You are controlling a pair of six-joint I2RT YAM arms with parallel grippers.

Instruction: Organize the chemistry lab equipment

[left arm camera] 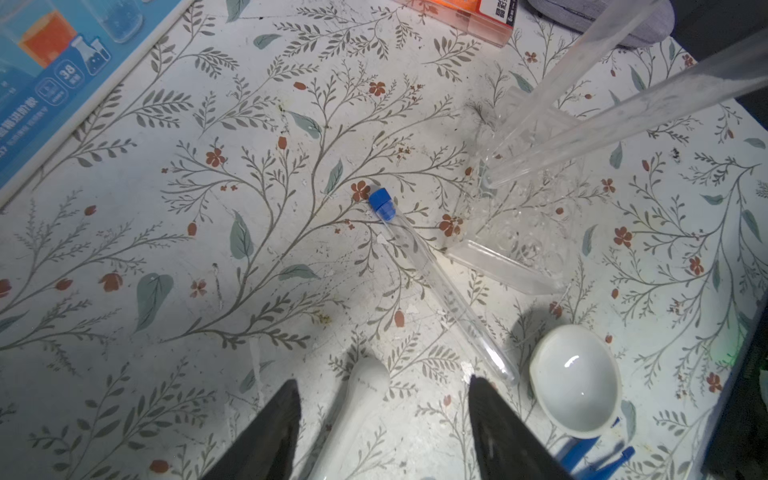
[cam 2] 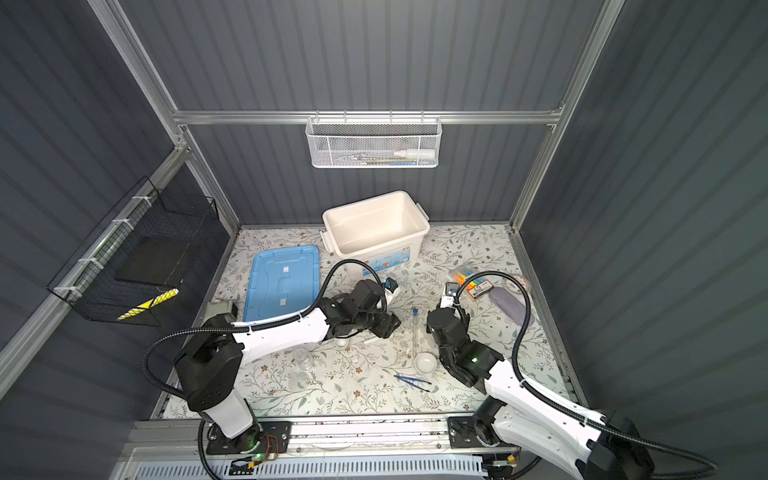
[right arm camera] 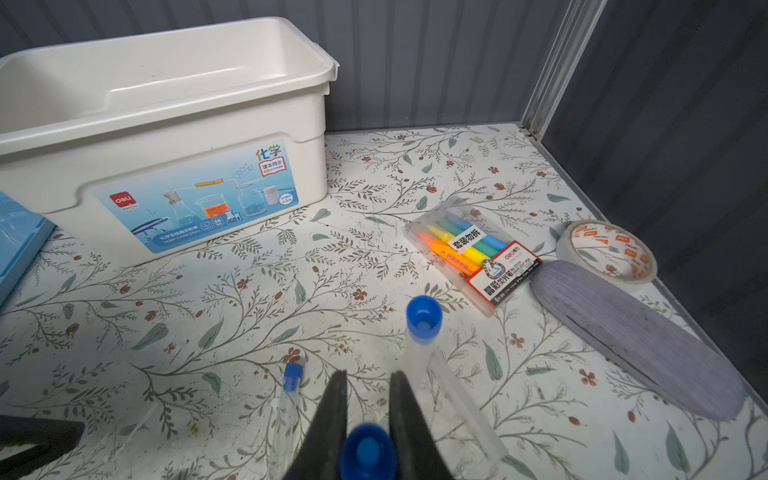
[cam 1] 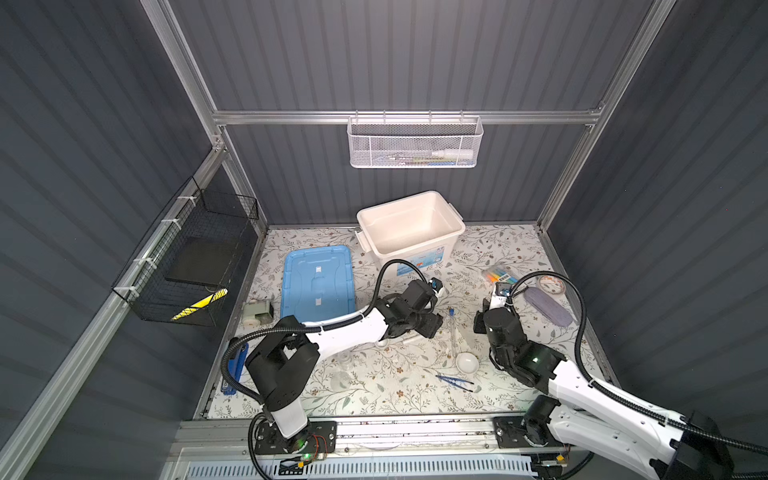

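Right end effector (right arm camera: 368, 376), closest to my lens, pinches a blue-capped tube (right arm camera: 368, 451) whose lower end meets the clear rack (left arm camera: 519, 232). I find the left end effector (left arm camera: 383, 382) spread above the white pestle (left arm camera: 361, 399) lying on the worktop (left arm camera: 166, 249).

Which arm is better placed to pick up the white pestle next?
Left: the left jaws, open, frame the white pestle; the right jaws are shut on a blue-capped tube.

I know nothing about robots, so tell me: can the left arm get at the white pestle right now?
Probably yes. The left gripper hangs open right over the white pestle, which lies uncovered on the table; the loose tube and white dish lie off to the side.
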